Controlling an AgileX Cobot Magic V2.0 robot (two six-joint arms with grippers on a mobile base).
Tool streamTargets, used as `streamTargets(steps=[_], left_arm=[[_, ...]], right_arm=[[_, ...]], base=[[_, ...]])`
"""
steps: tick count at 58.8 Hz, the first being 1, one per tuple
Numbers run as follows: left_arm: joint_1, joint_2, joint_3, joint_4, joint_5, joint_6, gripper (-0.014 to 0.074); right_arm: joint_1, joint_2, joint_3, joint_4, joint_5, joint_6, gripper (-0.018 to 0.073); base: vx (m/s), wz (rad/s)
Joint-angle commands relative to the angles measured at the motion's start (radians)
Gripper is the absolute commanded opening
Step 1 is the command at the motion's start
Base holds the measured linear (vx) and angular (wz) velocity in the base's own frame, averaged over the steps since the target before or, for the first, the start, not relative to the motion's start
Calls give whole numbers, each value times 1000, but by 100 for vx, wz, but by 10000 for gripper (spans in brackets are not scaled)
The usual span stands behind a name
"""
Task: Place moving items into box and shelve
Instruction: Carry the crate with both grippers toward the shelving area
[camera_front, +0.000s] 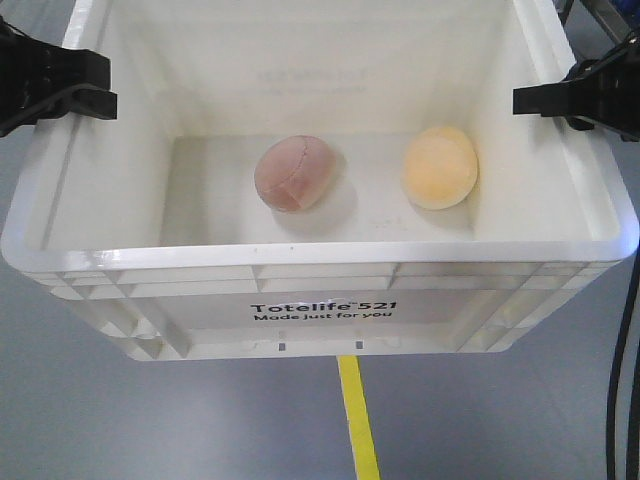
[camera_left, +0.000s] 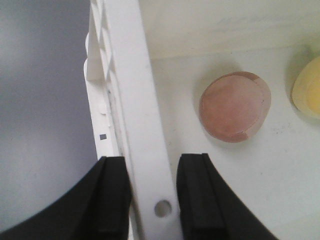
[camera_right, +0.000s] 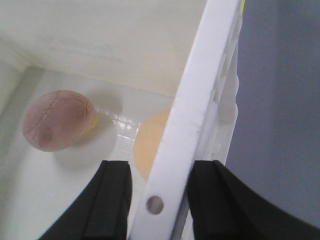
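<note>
The white box (camera_front: 320, 255), printed "Totelife 521", hangs above the grey floor. Both moving items lie on its bottom: the pinkish-brown lump with a crack line (camera_front: 297, 172) at the middle and the pale yellow-orange lump (camera_front: 440, 166) to its right. My left gripper (camera_front: 100, 98) clamps the left rim (camera_left: 130, 75), its black fingers (camera_left: 200, 195) on either side of the rim strip. At the opposite rim (camera_right: 200, 90) my right gripper (camera_front: 525, 100) straddles the strip the same way. The pink lump (camera_left: 234, 106) (camera_right: 57, 120) shows in both wrist views. The rim partly hides the yellow lump (camera_right: 150, 142).
Grey floor lies under and around the box. A yellow floor line (camera_front: 357, 420) runs from below the box's front toward the camera. Black cables (camera_front: 622, 380) hang at the right edge.
</note>
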Motion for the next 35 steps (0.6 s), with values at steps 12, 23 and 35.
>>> streamTargets(steps=[12,23,35], left_arm=[[-6,-30,-51,-66,-138,10,-6],[-6,-30,-51,-66,-138,10,-6],[-6,-30,-51,-66,-138,10,-6]], right_arm=[[4,-41,-50,109,-42,-44,-6],[4,-41,-50,109,-42,-44,-6],[4,-41,-50,109,-42,-44,-6]], base=[[46,-20],[44,-25],[42,-32]])
